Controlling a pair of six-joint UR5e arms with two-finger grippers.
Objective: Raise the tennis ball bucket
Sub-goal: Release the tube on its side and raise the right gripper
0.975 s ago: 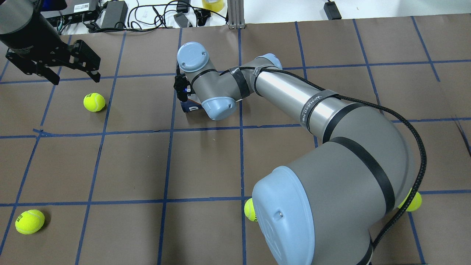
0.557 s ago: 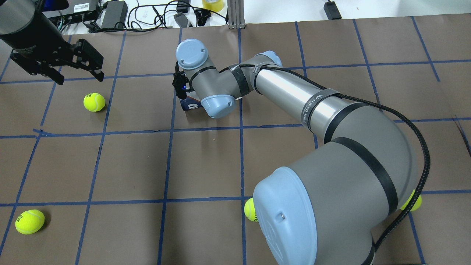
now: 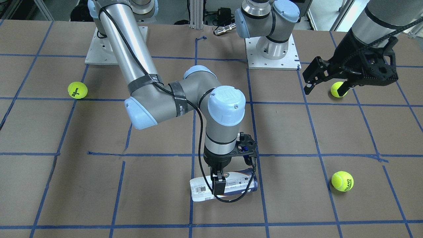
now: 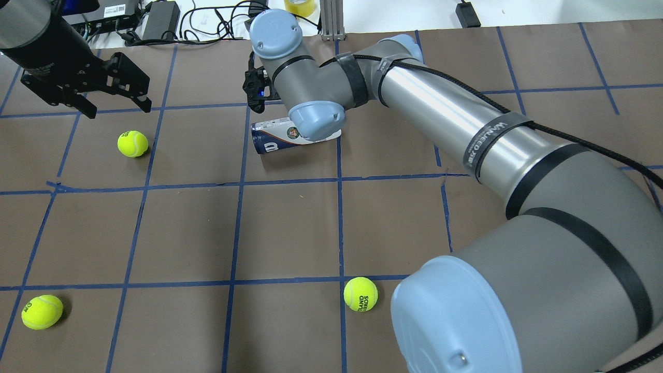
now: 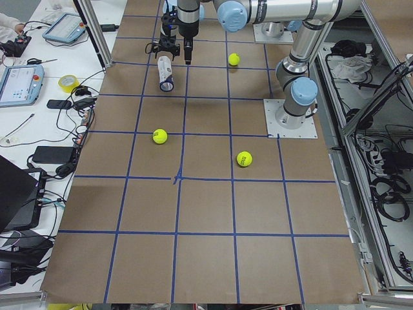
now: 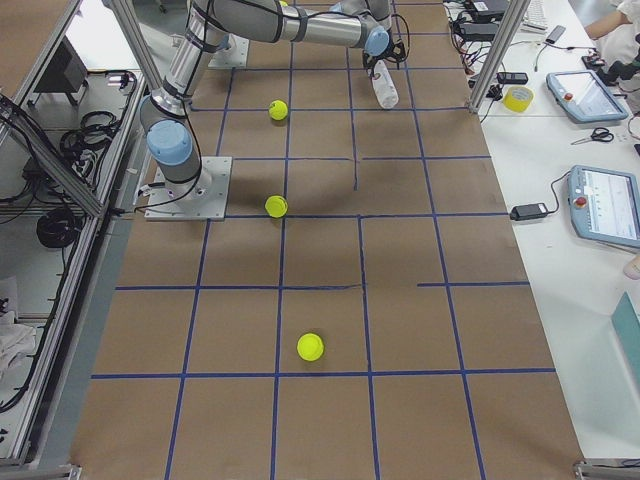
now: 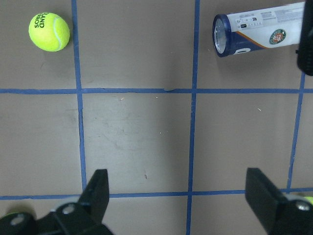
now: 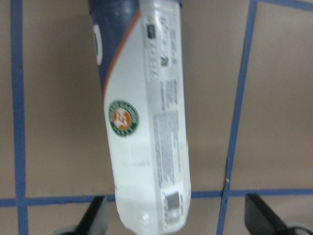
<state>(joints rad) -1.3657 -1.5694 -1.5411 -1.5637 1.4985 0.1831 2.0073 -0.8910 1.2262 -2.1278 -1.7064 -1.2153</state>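
Note:
The tennis ball bucket (image 3: 201,191) lies on its side on the brown table, navy rim toward the robot's left; it also shows in the overhead view (image 4: 277,137) and the left wrist view (image 7: 259,27). My right gripper (image 3: 221,182) is open, pointing down over the bucket's white half, one finger (image 3: 218,186) on the near side. In the right wrist view the bucket (image 8: 146,147) runs between the spread fingers (image 8: 95,218) without touching them. My left gripper (image 4: 120,110) is open and empty, above the table at the far left.
Yellow-green tennis balls lie loose: one (image 4: 132,143) under my left gripper, one (image 4: 41,312) at front left, one (image 4: 360,294) near the middle front. Cables and power bricks (image 4: 155,20) line the far table edge. The right arm (image 4: 466,134) spans the middle.
The right wrist has moved toward the far edge in the overhead view, uncovering most of the bucket and the middle-front ball. The left gripper has shifted slightly.

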